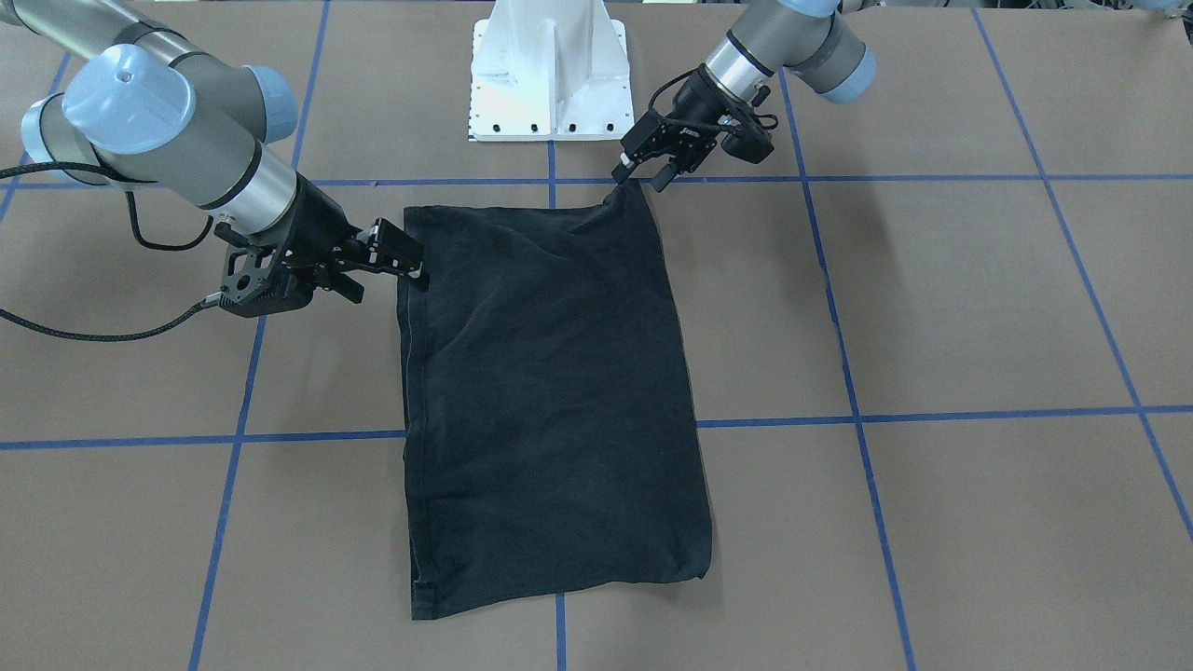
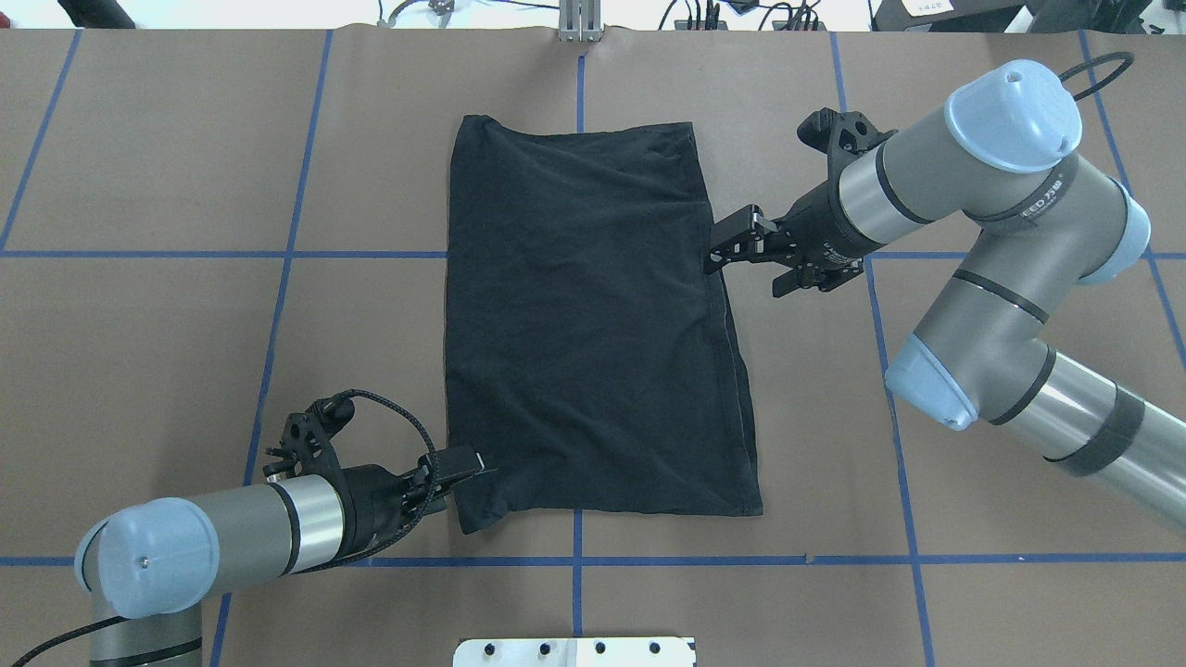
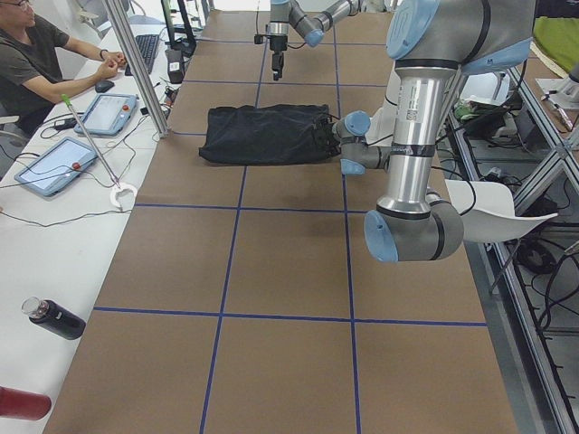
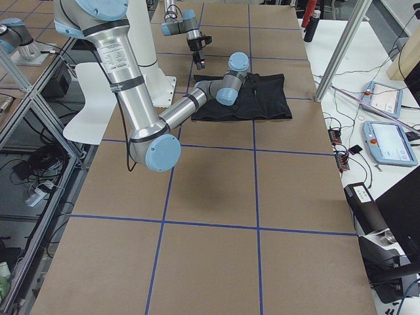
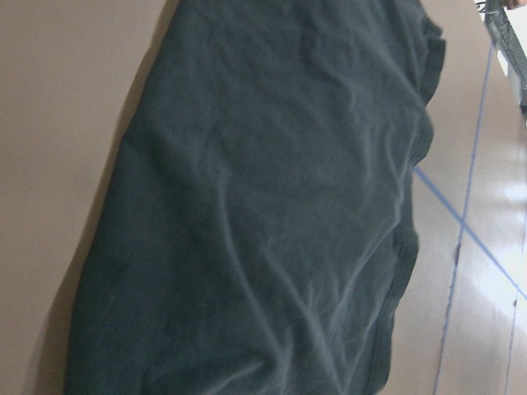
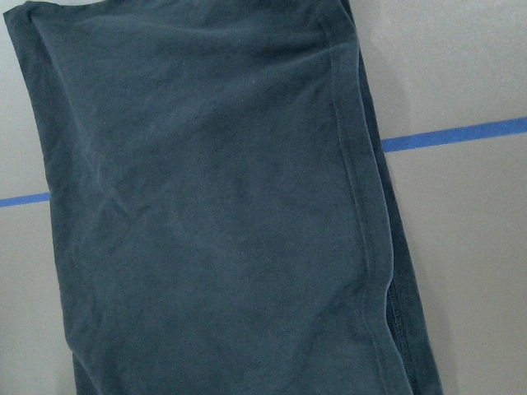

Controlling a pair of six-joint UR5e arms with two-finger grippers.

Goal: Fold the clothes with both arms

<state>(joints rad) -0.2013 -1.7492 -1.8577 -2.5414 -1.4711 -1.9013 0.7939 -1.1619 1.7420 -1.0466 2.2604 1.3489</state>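
Front view, shirt: the black shirt (image 1: pixel 550 401) lies as a long folded rectangle mid-table (image 1: pixel 979 308), one short end toward the robot.
Front view, left gripper: the left gripper (image 1: pixel 639 174) is at the shirt corner on the robot's side. The fingers are open above that corner.
Front view, right gripper: the right gripper (image 1: pixel 417 266) is over the opposite long edge. Its fingers are spread.
Overhead, positions: the two spots are uneven — one at a corner, one partway along a side.
Side views, height: the right gripper hangs tip-down, apparently clear of the cloth. The left is raised over its corner.
Wrist views, cloth: both show wrinkled black fabric, a doubled hem and some of the taped table top, with no fingers in view.
Risk, skew: lifting from uneven holds would probably land the fold crooked.
Risk, layers: the right gripper could catch only the top layer, peeling the stack apart.
Risk, slip: if a pinch takes in little cloth, a quick pull may free it.
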